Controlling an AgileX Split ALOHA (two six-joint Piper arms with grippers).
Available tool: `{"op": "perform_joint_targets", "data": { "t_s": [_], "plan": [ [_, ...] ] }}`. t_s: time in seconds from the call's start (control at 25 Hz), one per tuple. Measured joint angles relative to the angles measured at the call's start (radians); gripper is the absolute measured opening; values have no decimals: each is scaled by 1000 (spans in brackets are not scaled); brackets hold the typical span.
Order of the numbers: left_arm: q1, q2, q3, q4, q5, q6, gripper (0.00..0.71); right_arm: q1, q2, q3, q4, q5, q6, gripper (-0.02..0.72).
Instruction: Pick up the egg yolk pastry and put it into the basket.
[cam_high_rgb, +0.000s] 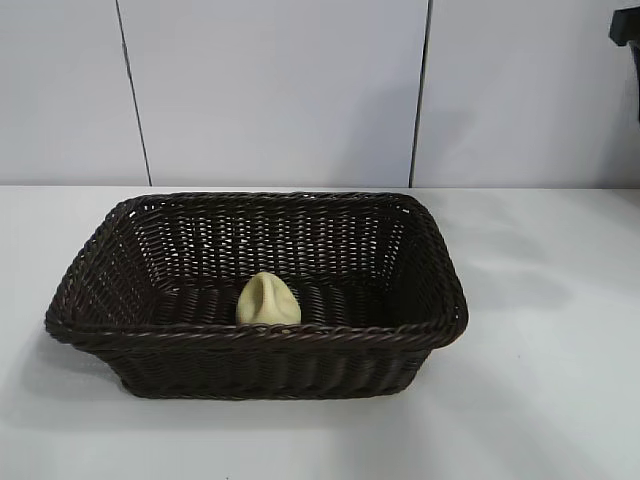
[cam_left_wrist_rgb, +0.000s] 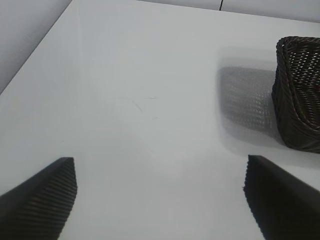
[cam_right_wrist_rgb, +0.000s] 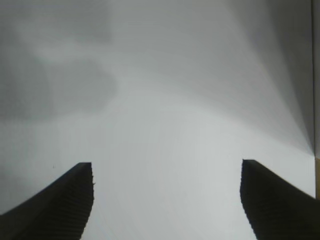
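Observation:
The pale yellow egg yolk pastry (cam_high_rgb: 268, 300) lies inside the dark brown wicker basket (cam_high_rgb: 140, 345), near its front wall, at the middle of the white table. My left gripper (cam_left_wrist_rgb: 160, 172) hangs open over bare table with nothing between its fingers; a corner of the basket (cam_left_wrist_rgb: 299, 95) shows off to one side of it. Over plain white table my right gripper (cam_right_wrist_rgb: 167, 172) is open too, and empty. In the exterior view only a dark bit of the right arm (cam_high_rgb: 627, 28) shows at the top right corner.
A pale panelled wall (cam_high_rgb: 270, 90) with dark vertical seams stands behind the table. White tabletop (cam_high_rgb: 540, 330) stretches to the right of the basket and in front of it. The basket's shadow (cam_left_wrist_rgb: 245, 97) falls on the table beside it.

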Motion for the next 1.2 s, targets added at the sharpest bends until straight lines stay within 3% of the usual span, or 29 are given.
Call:
{"op": "perform_joint_targets", "data": {
  "t_s": [0.08,0.2,0.56,0.8,0.92,1.2],
  "plan": [
    [0,0,0,0,0,0,659,0,-27,24,37,-1,-29,581],
    [0,0,0,0,0,0,659,1,-103,116,43,-1,-46,581],
    [0,0,0,0,0,0,659,1,-472,607,52,-1,-53,581],
    [0,0,0,0,0,0,659,1,-789,895,55,-109,-58,581],
    [0,0,0,0,0,0,659,1,-969,974,55,-156,-58,581],
    [0,0,0,0,0,0,659,1,-1340,1071,55,-157,-58,581]
  ]
}}
